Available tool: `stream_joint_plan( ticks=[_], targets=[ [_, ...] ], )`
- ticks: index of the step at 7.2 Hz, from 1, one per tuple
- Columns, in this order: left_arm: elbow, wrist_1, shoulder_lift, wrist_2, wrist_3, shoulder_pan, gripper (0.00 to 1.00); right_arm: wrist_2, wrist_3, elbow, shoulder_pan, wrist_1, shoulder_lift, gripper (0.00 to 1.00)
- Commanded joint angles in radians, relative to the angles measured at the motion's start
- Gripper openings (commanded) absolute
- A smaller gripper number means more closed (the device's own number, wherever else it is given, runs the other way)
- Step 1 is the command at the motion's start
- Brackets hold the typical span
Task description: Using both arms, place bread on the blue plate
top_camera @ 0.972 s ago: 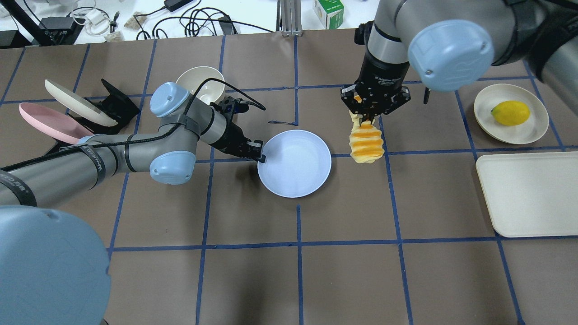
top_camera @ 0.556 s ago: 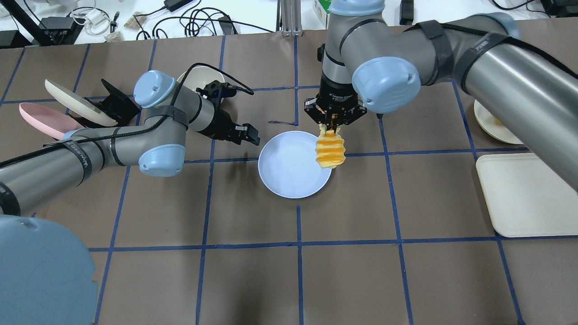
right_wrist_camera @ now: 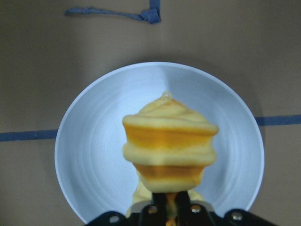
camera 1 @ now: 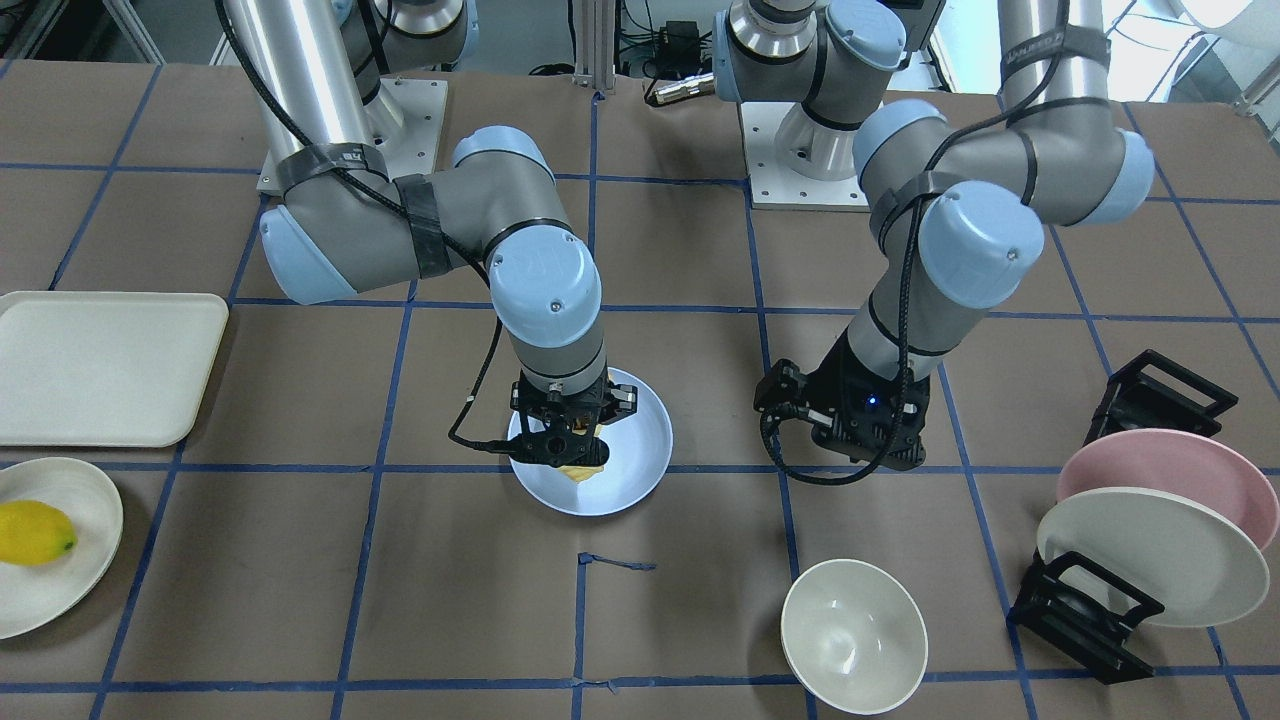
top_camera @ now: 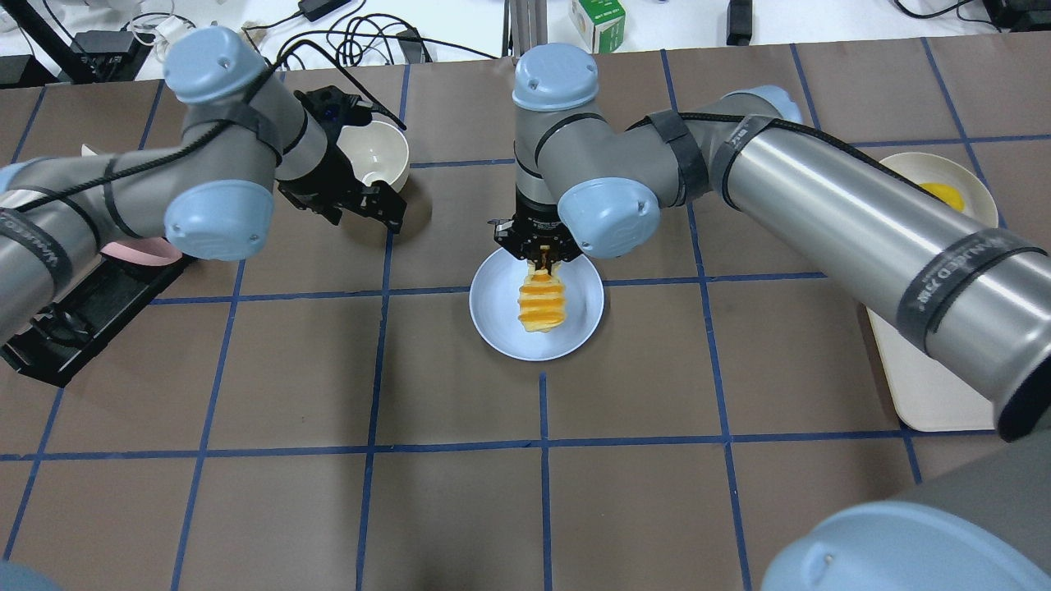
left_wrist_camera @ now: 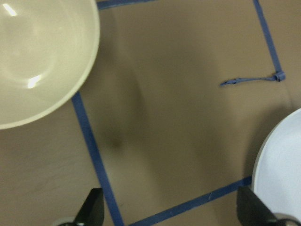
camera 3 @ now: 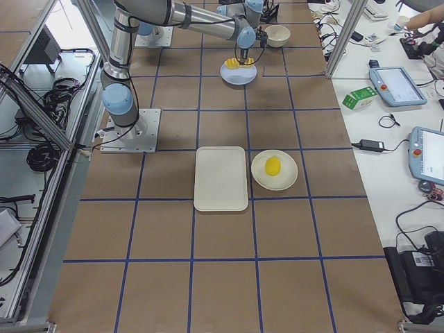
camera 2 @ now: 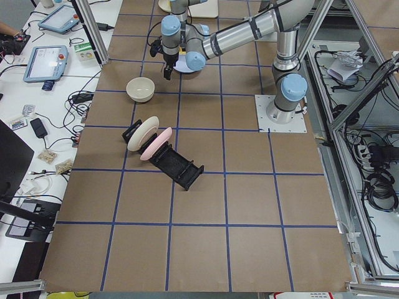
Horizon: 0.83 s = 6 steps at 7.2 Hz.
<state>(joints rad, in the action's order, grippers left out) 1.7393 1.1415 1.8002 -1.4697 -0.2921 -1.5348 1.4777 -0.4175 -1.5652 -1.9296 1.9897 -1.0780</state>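
The bread (top_camera: 542, 304) hangs by one end from my right gripper (top_camera: 542, 256), which is shut on it. It hangs over the middle of the blue plate (top_camera: 497, 328). In the right wrist view the bread (right_wrist_camera: 169, 146) hangs over the plate (right_wrist_camera: 89, 141); I cannot tell whether its lower end touches. In the front view the right gripper (camera 1: 565, 440) is above the plate (camera 1: 640, 450). My left gripper (top_camera: 374, 205) is open and empty, to the left of the plate and next to a cream bowl (top_camera: 374, 156). Its fingers (left_wrist_camera: 94, 209) stand wide apart.
A rack (camera 1: 1085, 610) on the robot's left holds a pink plate (camera 1: 1165, 470) and a cream plate (camera 1: 1150, 555). On its right, a lemon (camera 1: 35, 532) lies on a cream plate (camera 1: 60, 590) beside a cream tray (camera 1: 100, 365).
My right gripper carried the bread from right of the blue plate to over its middle. My left gripper left the plate's rim and drew back toward the cream bowl.
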Motion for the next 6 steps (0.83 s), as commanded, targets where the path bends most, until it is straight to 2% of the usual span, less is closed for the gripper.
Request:
stream_joint_plan(
  ticks=[1, 2, 3, 5, 6],
  targets=[
    [-0.122, 0.330, -0.128, -0.035, 0.118, -0.004, 1.00, 0.001, -0.001, -0.022, -0.006, 0.084, 0.032, 0.84],
    [-0.167, 0.437, -0.165, -0.035, 0.154, -0.011, 1.00, 0.000, -0.003, -0.033, -0.006, 0.087, 0.029, 1.00],
    [-0.182, 0.478, -0.195, -0.035, 0.154, -0.018, 1.00, -0.001, -0.003, -0.044, -0.005, 0.086, 0.024, 1.00],
    [-0.166, 0.481, -0.217, -0.041, 0.151, -0.019, 1.00, 0.004, 0.003, -0.045, 0.015, 0.058, -0.031, 1.00],
    [-0.162, 0.486, -0.223, -0.041, 0.151, -0.018, 1.00, 0.024, 0.060, -0.036, 0.047, -0.077, -0.118, 1.00]
  ],
)
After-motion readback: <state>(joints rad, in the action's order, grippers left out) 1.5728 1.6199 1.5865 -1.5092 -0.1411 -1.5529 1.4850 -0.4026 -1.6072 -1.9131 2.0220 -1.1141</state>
